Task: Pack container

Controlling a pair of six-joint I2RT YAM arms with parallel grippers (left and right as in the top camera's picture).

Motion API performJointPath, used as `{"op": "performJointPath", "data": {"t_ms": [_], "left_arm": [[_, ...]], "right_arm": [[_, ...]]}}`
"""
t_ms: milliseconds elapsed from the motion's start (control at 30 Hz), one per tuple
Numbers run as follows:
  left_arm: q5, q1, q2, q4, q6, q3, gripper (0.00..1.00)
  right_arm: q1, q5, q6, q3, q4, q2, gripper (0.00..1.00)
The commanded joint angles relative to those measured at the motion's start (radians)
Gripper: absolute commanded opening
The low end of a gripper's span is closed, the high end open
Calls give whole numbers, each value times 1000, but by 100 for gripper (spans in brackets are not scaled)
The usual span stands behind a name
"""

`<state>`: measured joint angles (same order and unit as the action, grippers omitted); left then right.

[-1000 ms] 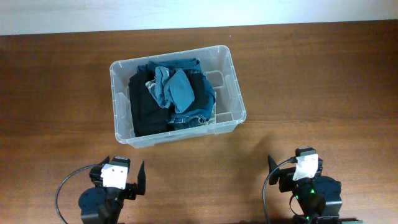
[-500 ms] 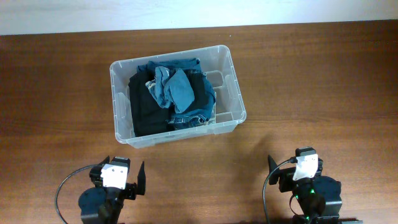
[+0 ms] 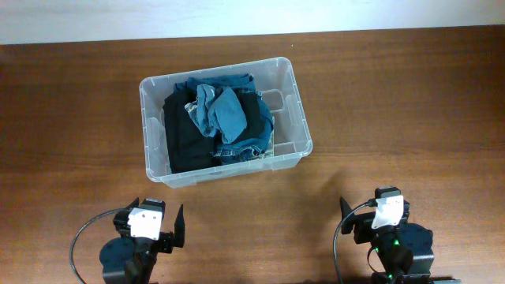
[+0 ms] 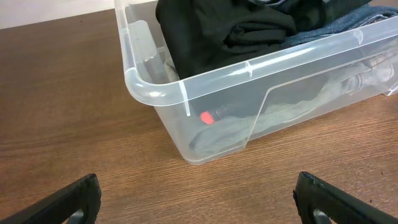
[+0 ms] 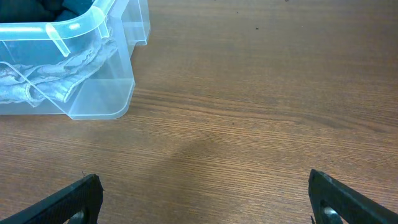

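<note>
The clear plastic container (image 3: pixel 293 95) stands on the wooden table, left of centre. Inside it lie a black garment (image 3: pixel 185 134) and blue denim clothes (image 3: pixel 225 114), piled to about the rim. My left gripper (image 3: pixel 154 225) is open and empty at the table's front left, well short of the container. In the left wrist view the container's near corner (image 4: pixel 152 93) fills the top, with the black garment (image 4: pixel 230 28) behind its wall. My right gripper (image 3: pixel 372 218) is open and empty at the front right. The right wrist view shows the container's right corner (image 5: pixel 93 106) at top left.
The table is bare brown wood (image 3: pixel 394 102) around the container. A pale wall strip (image 3: pixel 237 16) runs along the far edge. A small red spot (image 4: pixel 207 116) shows on the container's near wall in the left wrist view.
</note>
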<state>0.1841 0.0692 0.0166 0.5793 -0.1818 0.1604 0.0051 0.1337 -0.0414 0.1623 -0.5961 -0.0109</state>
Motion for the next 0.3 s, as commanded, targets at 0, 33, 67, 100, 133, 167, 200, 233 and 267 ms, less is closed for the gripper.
{"op": "performJointPath", "data": {"t_ms": [0,33,67,100,133,167,200,233,267], "left_arm": [[3,-4,-11,-4,2,-6,100],[3,-4,-11,-4,2,-6,100],[3,-4,-11,-4,2,-6,100],[3,-4,-11,-4,2,-6,100],[3,-4,-11,-4,2,-6,100],[3,-4,-11,-4,2,-6,100],[3,-4,-11,-4,2,-6,100],[3,-4,-11,-4,2,-6,100],[3,-4,-11,-4,2,-6,100]], "right_arm": [[-6,13,0,-6,2,7,98],[-6,13,0,-6,2,7,98],[-6,13,0,-6,2,7,98],[-6,13,0,-6,2,7,98],[-6,13,0,-6,2,7,98],[-6,13,0,-6,2,7,99],[-6,13,0,-6,2,7,98],[-6,13,0,-6,2,7,98],[-6,13,0,-6,2,7,98]]}}
